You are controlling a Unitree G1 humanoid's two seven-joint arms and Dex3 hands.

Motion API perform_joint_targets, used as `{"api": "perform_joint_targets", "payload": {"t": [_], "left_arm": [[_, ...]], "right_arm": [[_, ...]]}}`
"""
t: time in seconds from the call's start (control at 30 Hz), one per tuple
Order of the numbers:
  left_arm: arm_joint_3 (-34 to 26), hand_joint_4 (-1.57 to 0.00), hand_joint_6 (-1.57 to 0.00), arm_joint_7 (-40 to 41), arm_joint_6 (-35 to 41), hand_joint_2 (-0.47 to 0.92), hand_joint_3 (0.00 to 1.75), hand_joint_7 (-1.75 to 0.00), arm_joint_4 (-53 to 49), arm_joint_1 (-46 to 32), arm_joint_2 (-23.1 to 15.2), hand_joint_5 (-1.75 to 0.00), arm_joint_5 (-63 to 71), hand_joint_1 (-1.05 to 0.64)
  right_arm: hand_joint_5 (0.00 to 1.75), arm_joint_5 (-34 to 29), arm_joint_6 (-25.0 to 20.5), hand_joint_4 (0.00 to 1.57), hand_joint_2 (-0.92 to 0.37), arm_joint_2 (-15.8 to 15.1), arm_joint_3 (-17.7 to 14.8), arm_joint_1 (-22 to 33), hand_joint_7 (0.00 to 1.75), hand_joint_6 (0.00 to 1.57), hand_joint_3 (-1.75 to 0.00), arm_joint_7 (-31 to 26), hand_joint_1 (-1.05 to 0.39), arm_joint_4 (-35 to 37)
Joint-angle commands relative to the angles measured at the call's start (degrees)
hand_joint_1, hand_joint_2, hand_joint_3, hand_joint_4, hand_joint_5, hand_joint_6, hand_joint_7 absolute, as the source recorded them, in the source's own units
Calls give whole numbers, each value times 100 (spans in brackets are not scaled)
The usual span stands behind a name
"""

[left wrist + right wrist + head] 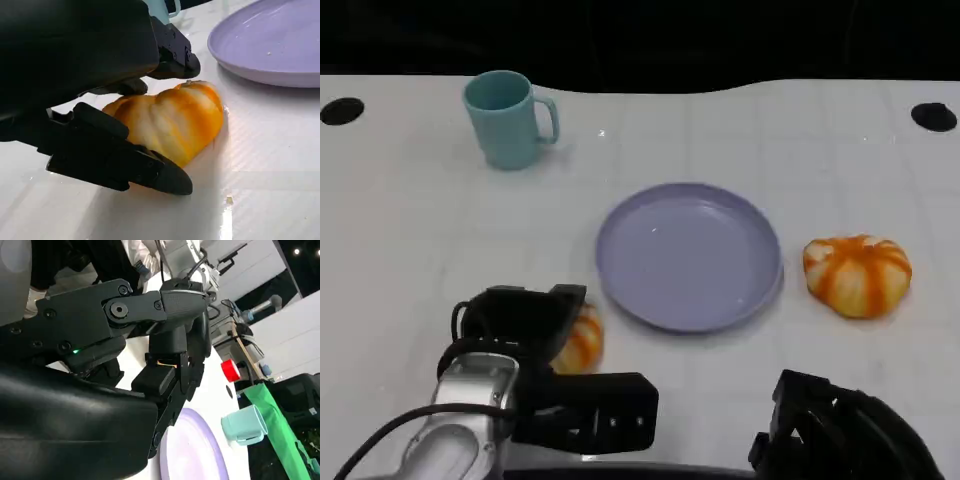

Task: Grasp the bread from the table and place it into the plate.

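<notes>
An orange-and-white bread roll [584, 341] [172, 120] lies on the white table just left of the lilac plate [688, 255] [270, 45]. My left hand [535, 330] [90, 100] is open around it, with a finger on either side, while the roll still rests on the table. A second, similar roll [857, 275] sits to the right of the plate. My right hand [840, 430] [165, 365] hovers low at the table's near right edge, fingers bent and holding nothing.
A teal mug [508, 118] [245, 425] stands at the far left. Two dark round holes [342, 110] [933, 116] mark the table's far corners. A person [140, 260] and lab equipment stand beyond the table in the right wrist view.
</notes>
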State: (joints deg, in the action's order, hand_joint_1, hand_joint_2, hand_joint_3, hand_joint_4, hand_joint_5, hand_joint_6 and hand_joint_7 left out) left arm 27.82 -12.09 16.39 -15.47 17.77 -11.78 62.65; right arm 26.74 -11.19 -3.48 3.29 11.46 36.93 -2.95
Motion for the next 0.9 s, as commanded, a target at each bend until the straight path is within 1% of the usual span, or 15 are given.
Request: {"api": "perform_joint_targets", "payload": {"t": [0.03,0.07,0.1,0.13,0.17,0.2,0.27,0.33,0.4,0.53,0.67,0.77,0.8,0.83,0.9], "left_arm": [[99,-58,-47,212,76,90,0,-2,-249,93,-101,-52,-59,-41],[125,-54,-51,293,51,90,0,-1,-277,105,-116,-69,-62,-40],[144,-58,-66,353,34,91,2,-4,-298,114,-127,-112,-73,-39],[162,-59,-72,399,4,92,3,-5,-311,122,-144,-128,-97,-39],[186,-65,-80,415,-32,92,3,-7,-322,131,-173,-145,-119,-38],[216,-69,-90,407,-72,92,5,-8,-327,139,-212,-151,-135,-38],[275,-71,-99,567,-192,92,12,-8,-368,116,-293,-148,-145,-40],[331,-71,-107,816,-279,92,20,-10,-437,79,-345,-159,-120,-40],[353,-70,-108,1038,-357,92,26,-10,-526,58,-363,-164,-153,-39],[301,-69,-106,1501,-501,92,33,-9,-748,23,-309,-165,-346,-36],[268,-69,-109,2021,-697,92,35,-11,-967,2,-274,-174,-551,-32],[248,-73,-111,2486,-879,92,28,-15,-1136,-10,-256,-175,-660,-30],[252,-74,-104,2575,-917,92,27,-35,-1167,-9,-256,-175,-689,-29],[260,-74,-89,2630,-943,92,27,-64,-1191,-3,-260,-175,-713,-29],[271,-75,-72,2808,-1005,92,27,-95,-1249,5,-262,-175,-735,-28]], "right_arm": [[161,27,33,86,-92,-75,-54,31,137,78,-26,5,-69,-46],[161,22,63,86,-92,-76,-53,31,137,78,-26,24,-69,-36],[161,18,88,86,-92,-77,-53,30,137,77,-26,40,-70,-26],[161,27,86,86,-92,-78,-57,32,137,77,-26,49,-70,-21],[161,27,87,85,-92,-77,-58,35,137,77,-26,49,-70,-20],[161,28,84,86,-92,-76,-59,38,137,77,-26,46,-70,-21],[161,34,63,86,-92,-76,-60,49,137,77,-26,31,-71,-40],[161,48,28,86,-92,-81,-64,60,136,78,-25,18,-71,-65],[161,45,-2,86,-92,-94,-63,74,136,78,-24,-2,-71,-104],[161,30,33,86,-92,-110,-64,81,136,77,-25,14,-70,-106],[161,43,70,86,-92,-114,-73,70,136,77,-26,50,-70,-82],[161,60,54,85,-92,-114,-80,62,136,76,-26,55,-70,-74],[161,64,50,85,-92,-114,-83,61,136,76,-26,57,-70,-72],[161,65,49,85,-92,-115,-85,59,136,76,-26,58,-70,-70],[161,71,68,85,-92,-113,-90,51,136,76,-26,77,-70,-50]]}}
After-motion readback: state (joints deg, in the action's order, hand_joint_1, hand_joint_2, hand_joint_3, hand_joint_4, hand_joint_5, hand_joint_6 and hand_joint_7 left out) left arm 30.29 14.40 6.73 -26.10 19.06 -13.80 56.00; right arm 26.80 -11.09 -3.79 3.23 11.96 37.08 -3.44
